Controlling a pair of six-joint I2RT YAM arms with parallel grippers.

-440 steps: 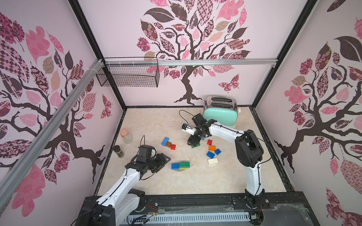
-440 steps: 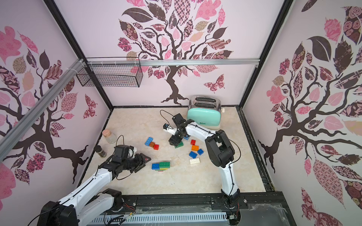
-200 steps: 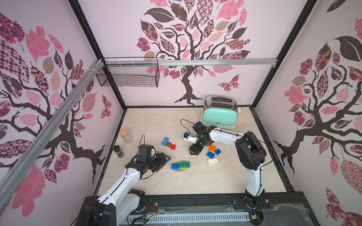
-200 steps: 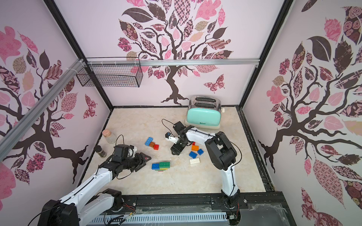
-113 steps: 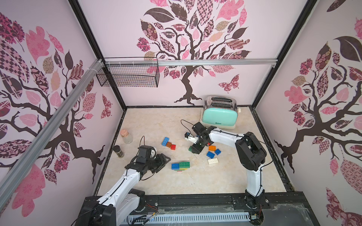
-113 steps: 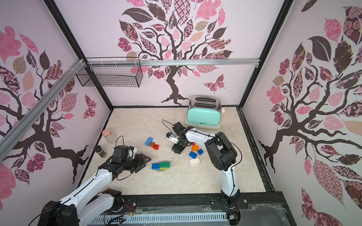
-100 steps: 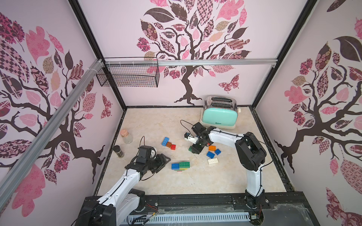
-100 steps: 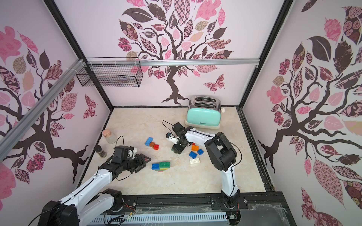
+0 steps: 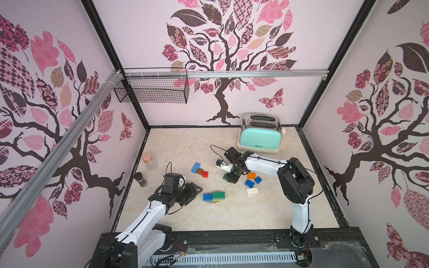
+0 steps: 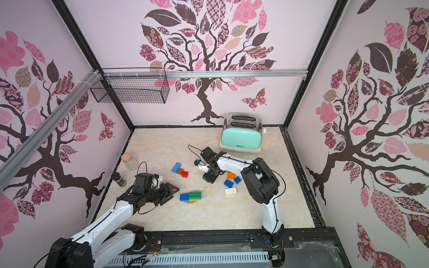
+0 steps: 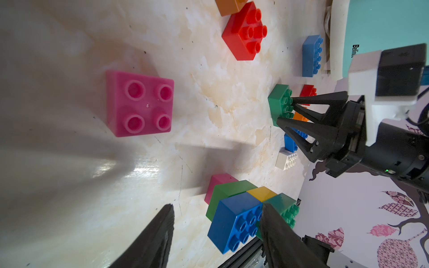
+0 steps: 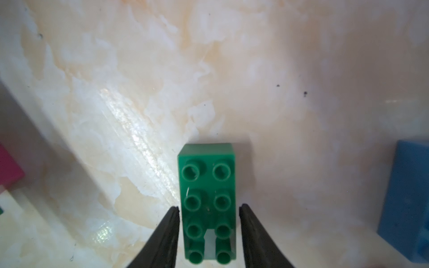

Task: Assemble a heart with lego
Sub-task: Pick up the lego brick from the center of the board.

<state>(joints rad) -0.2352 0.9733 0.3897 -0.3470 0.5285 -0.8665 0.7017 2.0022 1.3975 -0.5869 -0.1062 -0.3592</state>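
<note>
Glass jar [image 9: 150,163] corked, apart from lego stack [image 9: 214,197].

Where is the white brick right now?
In both top views the white brick lies on the right arm's side, just nearer the robot's base than a blue brick and right of the blue-and-green stack.

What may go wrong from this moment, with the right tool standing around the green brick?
1. The right tool straddles the long green brick at about its middle; if gripped nearer one end, the brick may swing or slip out.
2. The left tool stands open beside the built stack and does not hold it; pressing a new brick on might push the stack aside.
</note>
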